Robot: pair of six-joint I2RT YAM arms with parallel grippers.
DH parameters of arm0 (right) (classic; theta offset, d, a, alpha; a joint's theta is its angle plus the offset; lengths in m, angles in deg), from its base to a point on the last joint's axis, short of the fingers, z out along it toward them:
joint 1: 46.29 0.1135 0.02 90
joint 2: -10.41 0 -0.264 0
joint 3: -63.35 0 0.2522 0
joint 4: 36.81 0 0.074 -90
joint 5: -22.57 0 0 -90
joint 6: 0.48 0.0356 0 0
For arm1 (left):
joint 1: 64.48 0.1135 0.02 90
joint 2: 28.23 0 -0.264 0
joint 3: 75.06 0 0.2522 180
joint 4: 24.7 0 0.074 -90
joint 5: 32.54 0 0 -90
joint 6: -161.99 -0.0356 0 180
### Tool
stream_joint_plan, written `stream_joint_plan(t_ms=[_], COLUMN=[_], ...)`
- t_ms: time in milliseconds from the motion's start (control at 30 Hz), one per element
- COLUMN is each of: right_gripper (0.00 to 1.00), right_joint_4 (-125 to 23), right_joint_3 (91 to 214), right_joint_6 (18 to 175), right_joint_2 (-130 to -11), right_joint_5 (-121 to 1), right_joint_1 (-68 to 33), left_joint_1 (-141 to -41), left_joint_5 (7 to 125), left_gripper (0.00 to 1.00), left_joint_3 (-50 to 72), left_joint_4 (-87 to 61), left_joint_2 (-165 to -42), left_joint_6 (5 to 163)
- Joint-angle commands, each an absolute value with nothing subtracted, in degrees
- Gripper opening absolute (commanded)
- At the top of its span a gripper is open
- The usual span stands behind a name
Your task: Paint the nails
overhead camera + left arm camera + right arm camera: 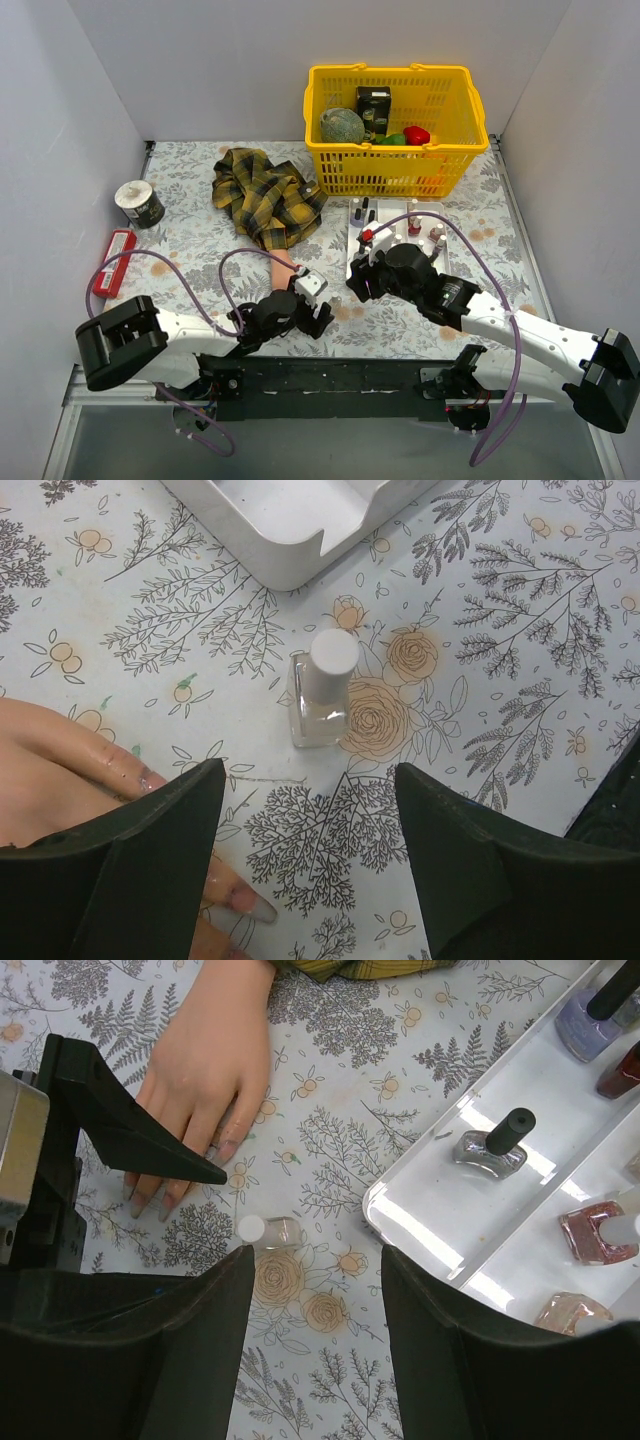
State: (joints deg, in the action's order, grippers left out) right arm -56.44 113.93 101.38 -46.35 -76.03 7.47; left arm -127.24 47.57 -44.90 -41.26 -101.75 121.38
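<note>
The peach mannequin hand lies palm down on the floral cloth, its yellow-and-black plaid sleeve behind it. Its nails show in the right wrist view and in the left wrist view. A clear polish bottle with a white cap stands just beyond the fingertips, and also shows in the right wrist view. My left gripper is open and empty, over the fingertips, short of the bottle. My right gripper is open and empty, beside the bottle and the tray.
A white tray holds several polish bottles, among them a grey one with a black cap. Its corner shows in the left wrist view. A yellow basket stands at the back. A small tin and a red packet lie at the left.
</note>
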Motion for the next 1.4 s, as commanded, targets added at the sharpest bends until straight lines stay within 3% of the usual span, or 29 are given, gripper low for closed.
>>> stream_joint_plan(t_ms=[0, 133, 267, 567, 833, 967, 1367], right_gripper=[0.6, 0.6, 0.6, 0.6, 0.6, 0.59, 0.57], right_joint_4=[-54.5, -54.5, -54.5, -54.6, -54.7, -54.9, -55.9], right_joint_3=[114.4, 114.4, 114.4, 114.5, 114.5, 114.6, 111.9], right_joint_6=[101.7, 101.6, 101.7, 101.7, 101.7, 101.8, 102.4], right_joint_2=[-46.7, -46.9, -47.0, -47.3, -47.5, -47.7, -45.2], right_joint_5=[-75.6, -75.6, -75.8, -75.6, -75.5, -75.5, -76.3], right_joint_1=[7.4, 7.4, 7.4, 7.4, 7.4, 7.4, 7.4], left_joint_1=[-127.6, -127.6, -127.6, -127.6, -127.6, -127.5, -127.5], left_joint_5=[47.1, 47.0, 47.3, 46.5, 45.9, 47.5, 50.4], left_gripper=[0.67, 0.65, 0.54, 0.52, 0.38, 0.25, 0.19], left_joint_3=[-42.4, -42.1, -41.1, -39.4, -38.5, -38.2, -38.5], left_joint_4=[-43.8, -44.9, -45.5, -45.7, -46.6, -47.1, -50.8], left_joint_2=[-104.0, -105.5, -107.5, -110.8, -113.2, -113.8, -115.2], left_joint_6=[120.2, 120.3, 120.0, 119.8, 119.0, 117.8, 115.3])
